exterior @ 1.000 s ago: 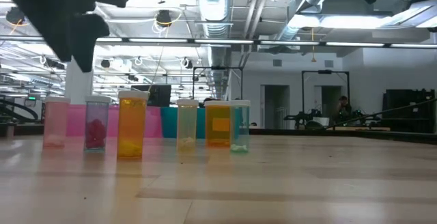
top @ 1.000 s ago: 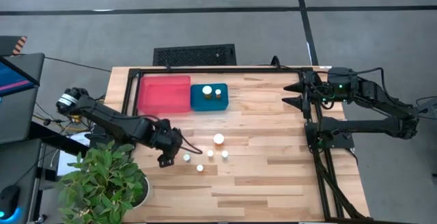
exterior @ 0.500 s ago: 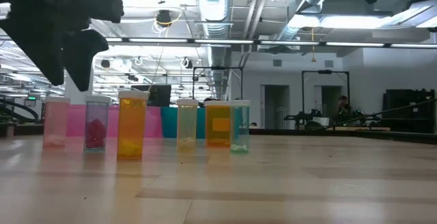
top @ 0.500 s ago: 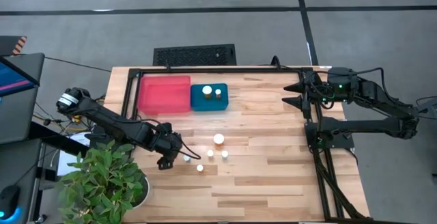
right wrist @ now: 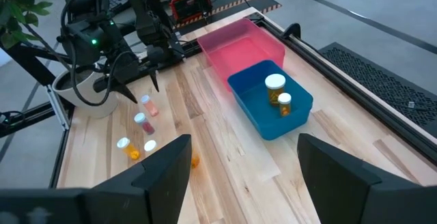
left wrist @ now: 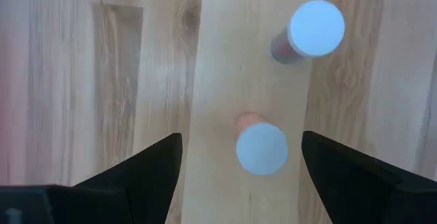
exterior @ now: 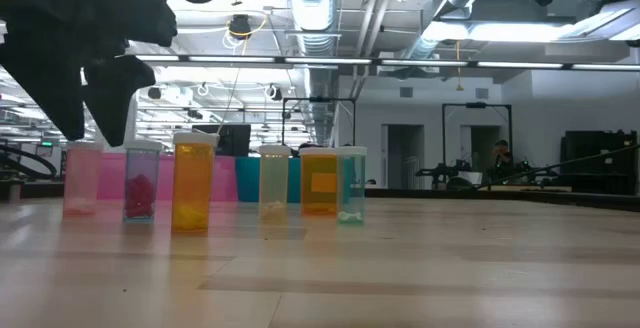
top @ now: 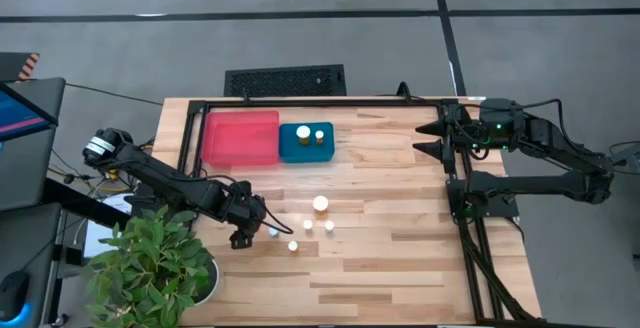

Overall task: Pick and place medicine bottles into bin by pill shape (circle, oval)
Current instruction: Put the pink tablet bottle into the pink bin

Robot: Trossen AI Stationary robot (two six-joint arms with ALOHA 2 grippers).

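Pale wood planks make up the table. From above, the left claw hangs over the leftmost of six loose medicine bottles, their white caps dotting the boards near the table's middle. Two more bottles already stand in the blue bin; the pink bin beside it looks empty. The right claw waits at the far right edge, fingers spread wide.

At table height, the bottles are clear plastic cylinders in a loose row: a pale pink bottle at the left end, a neighbour with red pills, then a tall orange bottle. The dark left claw looms just above the pink one.

From the left wrist, the fingers stand wide apart on either side of the pink bottle's round white cap, with nothing held. The neighbour's cap sits close by.

The right wrist camera shows both smooth, shallow plastic bins and the bottles beyond.

The risk I see is a finger clipping the near neighbour on the way down, tipping these light, narrow bottles and sending them rolling.
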